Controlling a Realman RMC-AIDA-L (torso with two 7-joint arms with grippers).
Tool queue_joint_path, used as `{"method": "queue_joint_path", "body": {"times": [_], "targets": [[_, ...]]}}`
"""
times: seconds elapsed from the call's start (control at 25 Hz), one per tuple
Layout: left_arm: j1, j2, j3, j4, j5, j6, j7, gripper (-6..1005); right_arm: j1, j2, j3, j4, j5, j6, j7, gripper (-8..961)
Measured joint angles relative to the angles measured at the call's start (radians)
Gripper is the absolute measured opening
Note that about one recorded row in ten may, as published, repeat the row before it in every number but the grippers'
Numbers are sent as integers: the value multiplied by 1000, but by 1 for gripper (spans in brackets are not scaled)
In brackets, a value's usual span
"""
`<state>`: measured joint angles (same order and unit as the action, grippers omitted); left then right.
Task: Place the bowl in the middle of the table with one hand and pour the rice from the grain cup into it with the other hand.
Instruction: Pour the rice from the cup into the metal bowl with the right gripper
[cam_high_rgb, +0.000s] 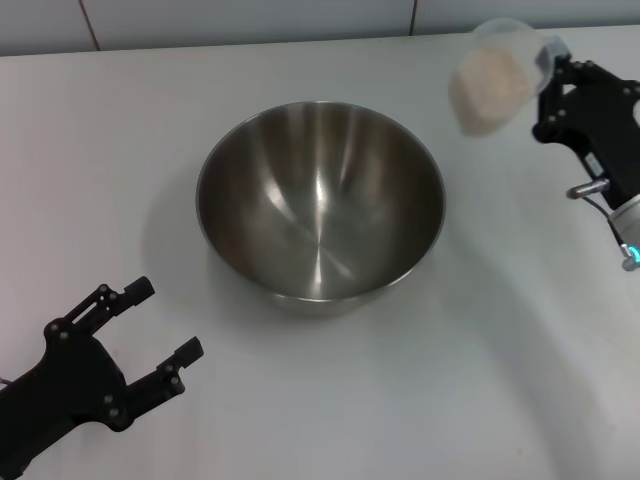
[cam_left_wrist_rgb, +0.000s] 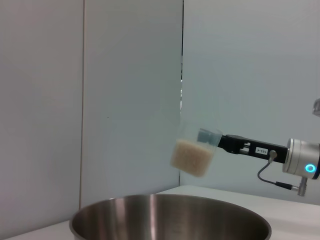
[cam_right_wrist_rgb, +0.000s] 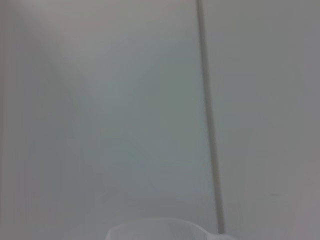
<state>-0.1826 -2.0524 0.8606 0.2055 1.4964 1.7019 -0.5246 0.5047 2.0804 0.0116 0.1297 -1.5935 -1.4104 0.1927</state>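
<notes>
Rice (cam_high_rgb: 490, 90) fills the cup (cam_high_rgb: 497, 72), clamped by my right gripper (cam_high_rgb: 548, 62), lifted and tilted just beside the bowl's (cam_high_rgb: 320, 200) right rim. Bowl sits mid-table (cam_high_rgb: 320, 400), empty. My left gripper (cam_high_rgb: 160, 325) rests open nearby. I'd carry the cup over the bowl's centre before tipping further, pouring slowly so nothing spills outside.

Rice-filled grain cup (cam_high_rgb: 492, 78) above-right of bowl (cam_high_rgb: 320, 205)
</notes>
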Motion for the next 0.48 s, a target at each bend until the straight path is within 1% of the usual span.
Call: {"method": "queue_joint_path", "body": {"times": [0.08,0.12,0.4,0.48], "targets": [[0,-1,0,0,0,0,0,819,7,-1,0,-15,-52,-6,23,20],[0,-1,0,0,0,0,0,819,16,-1,0,-39,-117,-17,65,20],[-1,-3,0,0,-1,0,0,819,60,-2,-4,-169,-379,-96,235,22],[-2,-3,0,0,-1,0,0,819,80,-3,-28,-228,-458,-130,299,23]]}}
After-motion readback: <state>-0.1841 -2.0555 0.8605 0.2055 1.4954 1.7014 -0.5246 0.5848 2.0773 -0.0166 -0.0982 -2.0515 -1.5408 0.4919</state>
